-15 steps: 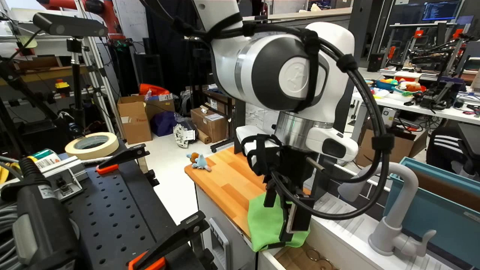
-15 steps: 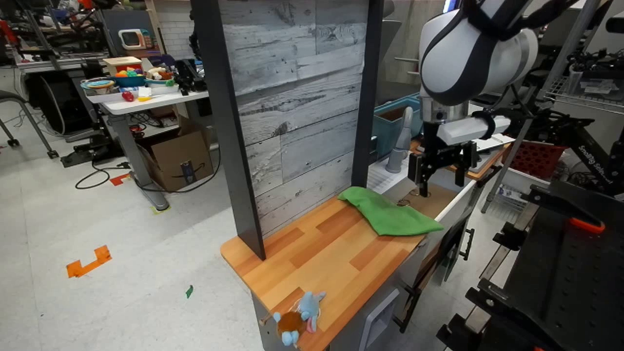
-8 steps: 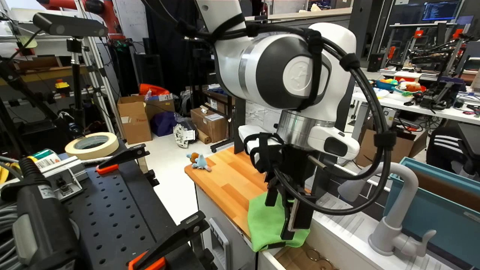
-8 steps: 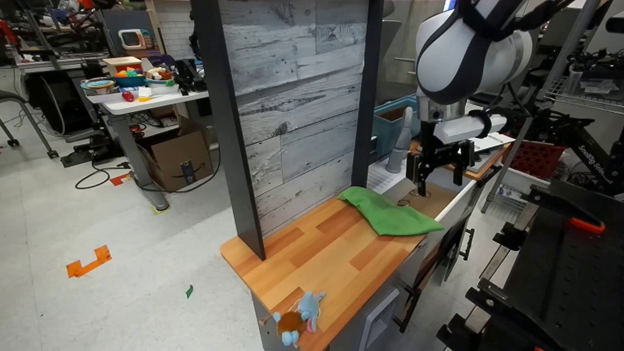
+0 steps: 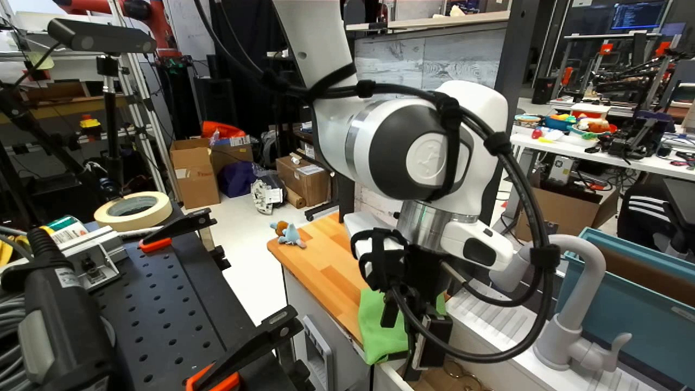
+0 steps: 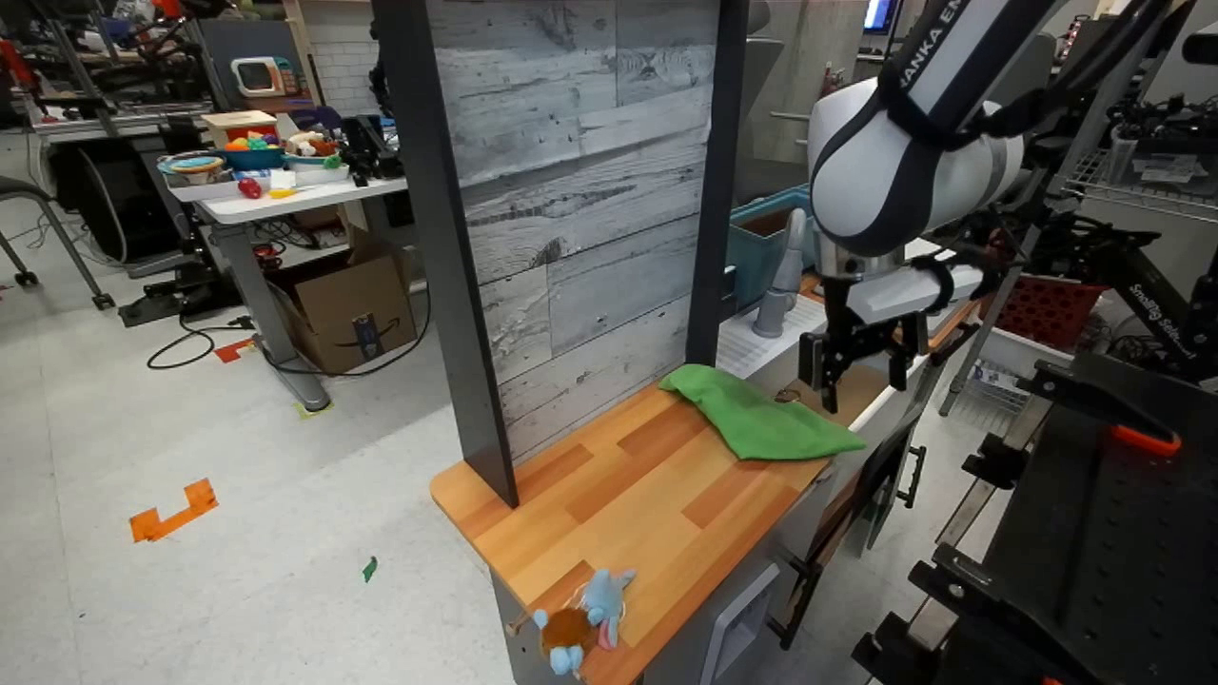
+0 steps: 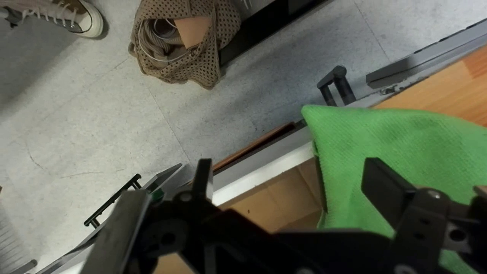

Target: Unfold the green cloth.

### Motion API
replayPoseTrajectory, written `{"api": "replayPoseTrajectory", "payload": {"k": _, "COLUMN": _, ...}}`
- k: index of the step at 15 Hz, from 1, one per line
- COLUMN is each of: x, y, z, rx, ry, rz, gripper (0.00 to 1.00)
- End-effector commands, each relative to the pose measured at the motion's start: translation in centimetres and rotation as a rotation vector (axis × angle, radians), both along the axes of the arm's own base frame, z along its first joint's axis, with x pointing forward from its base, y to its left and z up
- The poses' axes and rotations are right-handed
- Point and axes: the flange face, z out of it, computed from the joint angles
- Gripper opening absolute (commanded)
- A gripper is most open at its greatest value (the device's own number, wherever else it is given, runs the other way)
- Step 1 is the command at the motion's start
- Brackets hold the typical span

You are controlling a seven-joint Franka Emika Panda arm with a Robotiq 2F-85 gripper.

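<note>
jaws stand apart near the green cloth (image 6: 761,419). it lies on the wooden counter (image 6: 618,514), one corner poking past the edge.

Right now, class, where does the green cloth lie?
In an exterior view, right of centre, the green cloth lies on the end of the wooden counter nearest the grey tap.

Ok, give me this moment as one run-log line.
task: unfold green cloth | gripper: open, holding nothing | cloth: appears folded, on countertop, corner past its edge | status: unfinished
</note>
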Motion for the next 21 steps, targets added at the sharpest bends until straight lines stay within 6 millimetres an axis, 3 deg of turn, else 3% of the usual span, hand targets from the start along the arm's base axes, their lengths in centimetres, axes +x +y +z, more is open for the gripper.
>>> {"api": "replayPoseTrajectory", "payload": {"k": 1, "x": 0.5, "y": 0.7, "z": -2.6, "rx": -0.02, "ry": 0.008, "rz": 0.027, "gripper": 1.0}}
{"api": "replayPoseTrajectory", "payload": {"k": 11, "x": 2.5, "y": 3.6, "z": -4.9, "rx": -0.021, "ry": -0.11, "rz": 0.071, "gripper": 1.0}}
{"api": "replayPoseTrajectory", "payload": {"k": 13, "x": 3.0, "y": 3.8, "z": -5.0, "rx": -0.025, "ry": -0.133, "rz": 0.077, "gripper": 0.74}}
{"api": "replayPoseTrajectory", "payload": {"k": 21, "x": 3.6, "y": 4.0, "z": -4.7, "rx": -0.03, "ry": -0.171, "rz": 0.074, "gripper": 0.12}}
